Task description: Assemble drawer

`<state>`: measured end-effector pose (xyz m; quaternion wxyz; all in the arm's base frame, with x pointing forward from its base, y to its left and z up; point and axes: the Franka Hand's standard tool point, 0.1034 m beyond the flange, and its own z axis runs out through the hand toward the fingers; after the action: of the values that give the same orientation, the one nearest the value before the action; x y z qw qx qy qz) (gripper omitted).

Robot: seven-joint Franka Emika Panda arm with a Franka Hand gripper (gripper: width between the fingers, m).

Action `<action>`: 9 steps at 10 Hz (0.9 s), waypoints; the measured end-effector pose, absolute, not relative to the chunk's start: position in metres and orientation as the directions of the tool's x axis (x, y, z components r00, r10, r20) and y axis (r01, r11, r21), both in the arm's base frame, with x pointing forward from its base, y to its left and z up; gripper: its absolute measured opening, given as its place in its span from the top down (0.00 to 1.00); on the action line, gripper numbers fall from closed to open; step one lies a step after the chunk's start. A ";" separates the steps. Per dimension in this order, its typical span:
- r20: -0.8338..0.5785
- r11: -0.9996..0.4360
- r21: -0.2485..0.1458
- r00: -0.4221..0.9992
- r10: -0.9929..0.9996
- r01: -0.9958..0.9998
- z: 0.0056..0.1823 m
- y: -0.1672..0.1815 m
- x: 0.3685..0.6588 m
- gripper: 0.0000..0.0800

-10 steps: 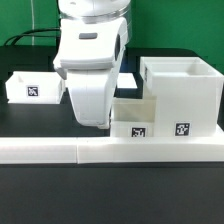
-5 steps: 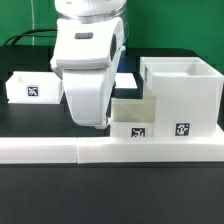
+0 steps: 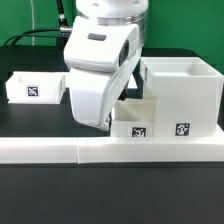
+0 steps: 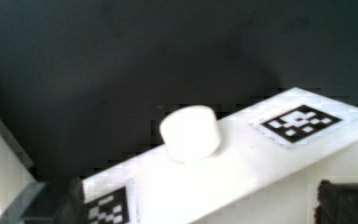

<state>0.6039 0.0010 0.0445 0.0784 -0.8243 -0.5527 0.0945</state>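
A small white drawer (image 3: 137, 118) with a marker tag stands against the left side of the large white open case (image 3: 182, 92) at the exterior view's right. My gripper (image 3: 100, 120) hangs tilted over the drawer's left end and hides that end. In the wrist view, the drawer's white front panel (image 4: 247, 170) with a round white knob (image 4: 188, 132) and two tags lies between my dark fingertips (image 4: 350, 197). My gripper (image 4: 194, 208) has its jaws wide apart and holds nothing that I can see. A second small white drawer (image 3: 33, 88) stands at the left.
A long white rail (image 3: 110, 150) runs across the front of the black table (image 3: 110, 195). Black cables lie at the back left.
My gripper has swung to the exterior view's right and tilted, now leaning toward the large case. The drawers and the case have not moved.
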 end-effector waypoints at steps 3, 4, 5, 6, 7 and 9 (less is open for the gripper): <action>-0.067 -0.371 -0.226 0.366 0.928 0.901 0.042 -0.001 0.603 0.19; -0.067 -0.372 -0.226 0.366 0.928 0.900 0.042 -0.001 0.603 0.19; -0.058 -0.340 -0.230 0.336 0.940 0.912 0.041 -0.004 0.602 0.19; -0.013 -0.200 -0.237 0.203 0.979 0.951 0.037 -0.018 0.599 0.19; 0.000 -0.153 -0.241 0.157 0.988 0.958 0.036 -0.029 0.595 0.19; -0.002 -0.145 -0.247 0.149 0.989 0.958 0.035 -0.025 0.594 0.19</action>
<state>0.5942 -0.0249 0.0352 0.0938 -0.7522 -0.6470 0.0817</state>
